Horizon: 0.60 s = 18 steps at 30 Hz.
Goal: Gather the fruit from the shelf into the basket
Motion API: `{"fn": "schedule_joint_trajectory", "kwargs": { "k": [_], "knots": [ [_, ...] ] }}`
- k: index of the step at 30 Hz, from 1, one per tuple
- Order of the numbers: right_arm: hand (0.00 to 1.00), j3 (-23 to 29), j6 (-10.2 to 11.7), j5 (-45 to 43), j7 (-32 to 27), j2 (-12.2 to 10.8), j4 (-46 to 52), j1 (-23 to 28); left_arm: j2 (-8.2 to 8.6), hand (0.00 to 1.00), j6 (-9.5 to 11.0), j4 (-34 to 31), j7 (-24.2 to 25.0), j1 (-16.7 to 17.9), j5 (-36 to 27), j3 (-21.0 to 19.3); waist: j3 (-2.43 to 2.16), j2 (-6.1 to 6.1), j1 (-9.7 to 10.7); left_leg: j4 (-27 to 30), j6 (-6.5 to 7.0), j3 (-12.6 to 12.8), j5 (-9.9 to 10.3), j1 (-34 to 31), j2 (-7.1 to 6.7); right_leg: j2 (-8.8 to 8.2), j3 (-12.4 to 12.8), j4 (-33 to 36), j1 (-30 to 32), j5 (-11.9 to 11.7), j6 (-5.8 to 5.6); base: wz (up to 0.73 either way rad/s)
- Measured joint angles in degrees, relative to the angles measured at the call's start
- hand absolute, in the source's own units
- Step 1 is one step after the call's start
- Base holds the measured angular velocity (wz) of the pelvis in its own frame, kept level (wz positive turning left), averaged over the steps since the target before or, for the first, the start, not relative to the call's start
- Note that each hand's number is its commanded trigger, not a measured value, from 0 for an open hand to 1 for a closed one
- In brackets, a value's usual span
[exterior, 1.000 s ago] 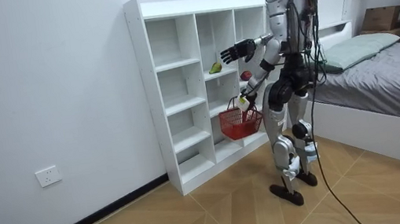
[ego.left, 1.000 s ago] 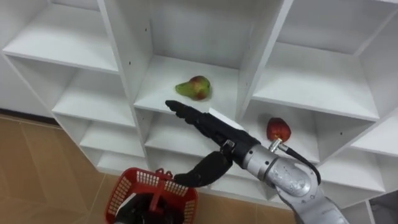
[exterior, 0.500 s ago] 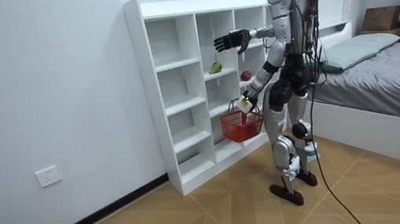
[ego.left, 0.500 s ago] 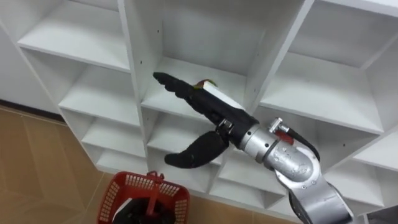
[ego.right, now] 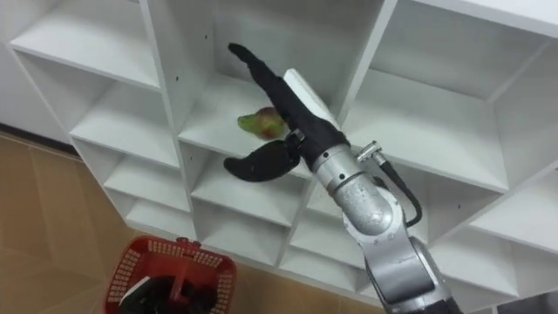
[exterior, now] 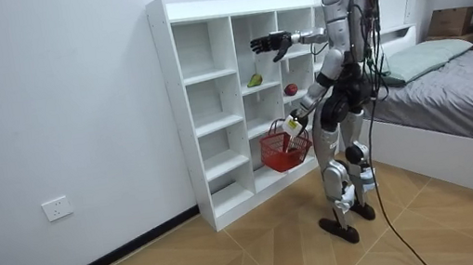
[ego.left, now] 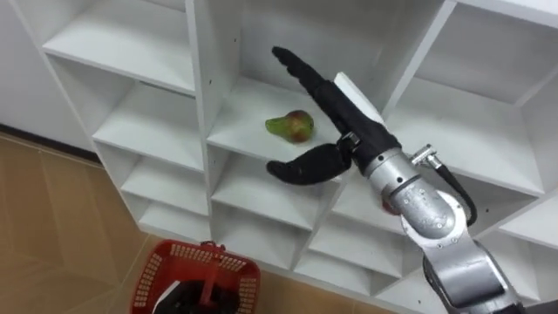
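Note:
A green-red pear lies on a shelf in the middle column of the white closet. My right hand is open and raised in front of that compartment, its fingers stretched up and left above the pear and its thumb below it, not touching. A red apple sits one compartment to the right and lower; my right wrist largely covers it in the left eye view. Low down, my left hand is shut on the handle of a red mesh basket.
The closet's other compartments hold nothing. Wooden floor runs below and to the left. In the room view I stand upright facing the closet, with a bed behind me at the room view's right.
My right hand has risen from just above the pear's shelf to in front of its compartment, staying open. The view has shifted a little. The basket stays in my left hand.

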<state>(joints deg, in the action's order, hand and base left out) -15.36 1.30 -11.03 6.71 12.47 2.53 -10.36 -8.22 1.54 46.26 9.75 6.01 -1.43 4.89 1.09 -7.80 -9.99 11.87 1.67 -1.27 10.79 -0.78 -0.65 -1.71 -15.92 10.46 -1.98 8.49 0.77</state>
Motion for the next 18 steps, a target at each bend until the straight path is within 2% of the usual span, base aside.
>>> {"fn": "schedule_joint_trajectory", "kwargs": {
  "k": [3, 5, 8, 11, 14, 18],
  "knots": [
    [0.00, 0.5, 0.1, 0.3, -1.8, 1.5, -4.8, -3.9, -0.82, 1.00, -0.4, -0.2, 0.1, 0.4, 0.1, -0.7, 0.13, -1.12, 0.0, 0.1, -0.12, -0.5, -0.1, 0.3, -0.01, 0.04, 0.0, 0.1, -0.2, 0.0, 0.00, 0.06],
    [0.00, 0.5, 0.2, 1.5, -2.8, 1.6, -8.2, -6.5, -1.51, 1.00, -0.7, -0.6, 0.7, 0.4, 1.3, -0.8, 0.13, -2.51, -0.2, 0.5, -0.17, -0.8, -0.2, 0.2, 0.01, 0.09, -0.2, 0.0, -0.2, 0.0, 0.00, 0.06],
    [0.00, 0.8, 0.2, 2.4, -3.7, 1.6, -12.9, -9.4, -1.56, 1.00, -1.4, -1.0, 1.0, 0.2, 3.5, -1.7, 0.15, -3.57, -0.3, 1.0, -0.14, -1.8, -0.1, -0.4, -0.06, -0.19, -1.4, 0.0, -0.3, 0.0, 0.00, 0.17],
    [0.00, 1.5, -0.1, 2.9, -5.3, 1.8, -14.3, -10.0, -1.79, 1.00, -2.0, -1.7, 1.2, 0.2, 4.5, -2.7, 0.16, -3.98, -1.0, 1.5, -0.04, -2.5, -0.1, -1.2, -0.15, -0.23, -1.6, 0.0, -0.2, 0.0, 0.00, 0.13],
    [0.00, 1.5, -0.1, 4.6, -5.4, 2.8, -18.0, -11.4, -1.94, 1.00, -3.0, -2.9, 2.1, 0.2, 4.6, -3.6, 0.17, -3.97, -1.3, 1.8, -0.04, -3.5, 0.0, -1.7, -0.30, -0.24, -1.9, 0.0, -0.3, 0.0, 0.00, 0.18],
    [0.00, 1.5, -0.1, 6.7, -5.2, 2.9, -22.2, -13.0, -2.10, 1.00, -3.5, -3.5, 2.3, 0.1, 4.9, -4.0, 0.17, -3.96, -1.5, 2.3, -0.11, -4.1, -0.1, -2.5, -0.29, -0.26, -3.0, -0.1, -0.3, 0.0, 0.00, 0.15]
  ]
}}
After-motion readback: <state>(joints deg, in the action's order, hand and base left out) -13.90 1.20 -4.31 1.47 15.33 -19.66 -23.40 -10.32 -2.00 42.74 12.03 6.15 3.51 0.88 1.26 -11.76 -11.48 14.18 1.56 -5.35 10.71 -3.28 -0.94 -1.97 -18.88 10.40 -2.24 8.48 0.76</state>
